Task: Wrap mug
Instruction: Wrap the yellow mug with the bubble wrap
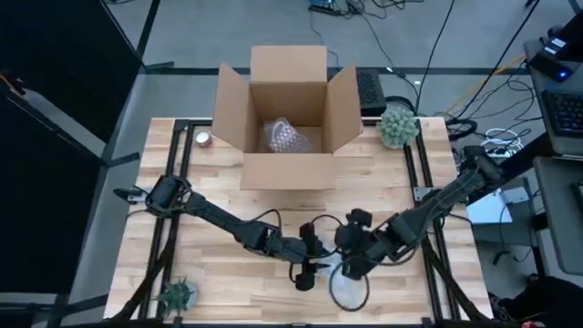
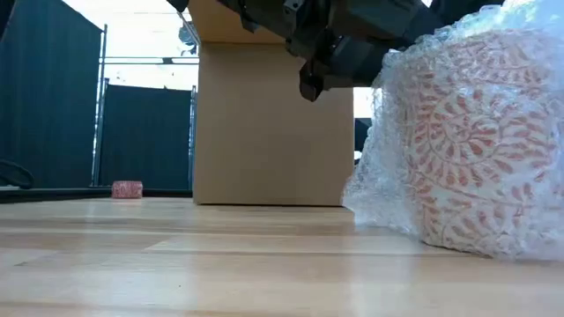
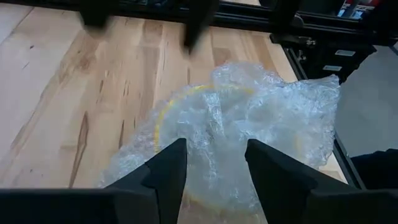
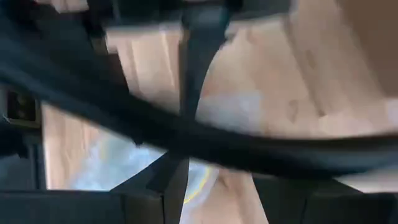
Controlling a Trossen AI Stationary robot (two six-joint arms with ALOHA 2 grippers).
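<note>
We find the left gripper [image 3: 210,165] hovering just above the bubble wrap [image 3: 249,130] at the near edge of the table [image 1: 228,282], its two fingers [image 3: 166,168] standing apart with nothing between them. The right gripper [image 1: 351,264] sits close beside it over the same bundle; its wrist view is smeared, and we cannot tell whether its fingers are parted or closed.

The mug [image 2: 480,150], white with an orange leaf pattern, stands upright on the table, and the low view shows the wrap already draped around it. From the left wrist view, the sheet lies loose and crumpled, with edges spreading onto the wood.

We judge the wrapping step to be under way but unfinished: the covering is on, not secured. The next move likely calls for pinching a loose edge and folding it snugly over the mug, one gripper steadying the bundle.

An open cardboard box [image 1: 284,173] stands well apart at the far side, with a wrapped item [image 1: 284,137] inside.
</note>
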